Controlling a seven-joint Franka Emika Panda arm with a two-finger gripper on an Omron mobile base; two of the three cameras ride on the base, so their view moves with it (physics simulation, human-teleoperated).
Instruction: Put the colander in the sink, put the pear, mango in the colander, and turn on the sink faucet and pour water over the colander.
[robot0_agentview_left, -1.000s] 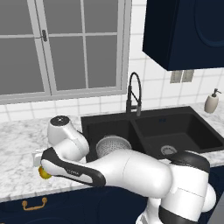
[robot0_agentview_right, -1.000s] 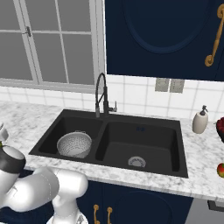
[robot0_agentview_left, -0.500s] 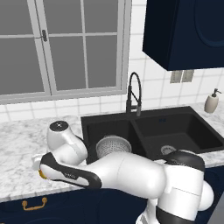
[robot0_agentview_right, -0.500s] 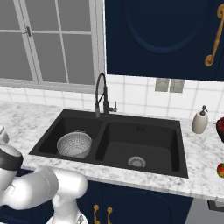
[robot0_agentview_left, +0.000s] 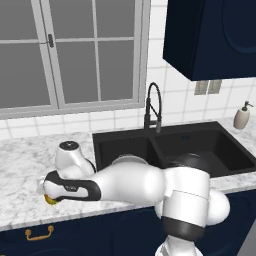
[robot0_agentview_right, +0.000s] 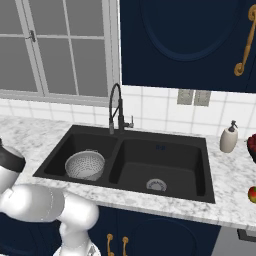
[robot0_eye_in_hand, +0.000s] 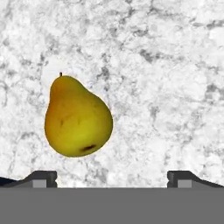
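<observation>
A yellow pear (robot0_eye_in_hand: 78, 118) lies on the marble counter (robot0_eye_in_hand: 166, 65), just beyond my left fingertip (robot0_eye_in_hand: 41, 178) and left of the middle of the gap. My gripper (robot0_eye_in_hand: 111, 179) is open above it, holding nothing. In the left base view the hand (robot0_agentview_left: 46, 190) hangs low over the counter's front left, with a bit of the pear (robot0_agentview_left: 50, 200) showing beneath it. The silver colander (robot0_agentview_right: 86, 165) sits in the left basin of the black sink (robot0_agentview_right: 165, 142). The black gooseneck faucet (robot0_agentview_right: 116, 107) stands behind the divider. A red-green fruit (robot0_agentview_right: 252, 194) at the far right may be the mango.
A beige soap dispenser (robot0_agentview_right: 229, 139) stands right of the sink, with something dark red (robot0_agentview_right: 251, 145) beside it at the frame's edge. My white forearm (robot0_agentview_left: 125, 182) lies across the sink's left front. A window (robot0_agentview_left: 75, 50) and dark cabinets (robot0_agentview_left: 210, 35) rise behind.
The arm has sunk lower toward the counter, and its forearm now covers the colander in the left base view. The hand has stayed over the pear with its jaws open.
</observation>
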